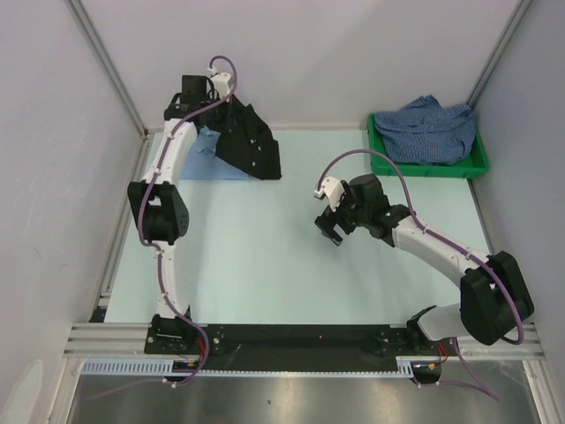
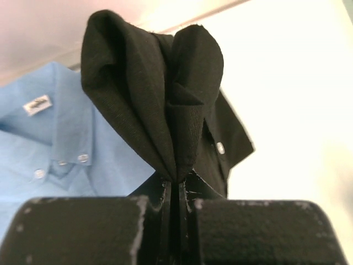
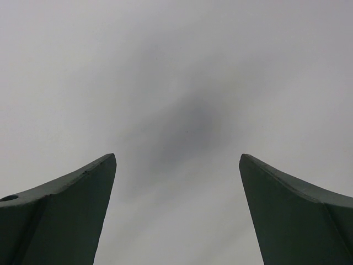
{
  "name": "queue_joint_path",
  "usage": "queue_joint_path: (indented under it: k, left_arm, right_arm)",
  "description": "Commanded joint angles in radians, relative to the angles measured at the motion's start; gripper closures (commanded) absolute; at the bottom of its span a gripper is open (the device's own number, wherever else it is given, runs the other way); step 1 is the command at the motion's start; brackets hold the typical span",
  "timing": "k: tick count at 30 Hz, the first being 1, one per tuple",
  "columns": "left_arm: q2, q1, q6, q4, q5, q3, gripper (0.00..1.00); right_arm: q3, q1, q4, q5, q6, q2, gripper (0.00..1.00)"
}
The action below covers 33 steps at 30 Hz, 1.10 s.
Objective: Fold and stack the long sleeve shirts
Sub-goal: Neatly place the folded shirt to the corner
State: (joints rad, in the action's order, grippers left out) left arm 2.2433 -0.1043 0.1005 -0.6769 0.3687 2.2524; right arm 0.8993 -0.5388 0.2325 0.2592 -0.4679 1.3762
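Pale table [image 1: 265,256] w/ grey walls [image 1: 335,53]

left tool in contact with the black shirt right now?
Touching. The left wrist view shows the left tool shut on a bunched fold of the black shirt, with the fabric pinched in its grip and rising out of it.
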Motion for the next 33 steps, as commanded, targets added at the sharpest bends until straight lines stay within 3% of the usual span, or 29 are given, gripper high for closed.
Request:
queue_joint_path:
  k: [1, 11, 20, 33]
  left_arm:
    - [-0.116, 0.021, 0.056, 0.014, -0.014, 0.033, 1.0]
    - [-0.145, 0.049, 0.022, 0.05, -0.013, 0.036, 1.0]
    - [-0.177, 0.055, 0.027, -0.039, 0.131, 0.029, 1.0]
    - [-0.07, 0.181, 0.051, -0.047, 0.179, 0.056, 1.0]
  right_arm:
    - [0.035, -0.001, -0.019, 0.008, -0.003, 0.003, 0.0]
    - [0.064, -0.009, -0.012, 0.0, -0.028, 0.026, 0.0]
    - [0.064, -0.009, -0.013, -0.008, -0.032, 0.026, 0.0]
    - [0.084, -0.023, -0.01, -0.014, -0.041, 0.047, 0.0]
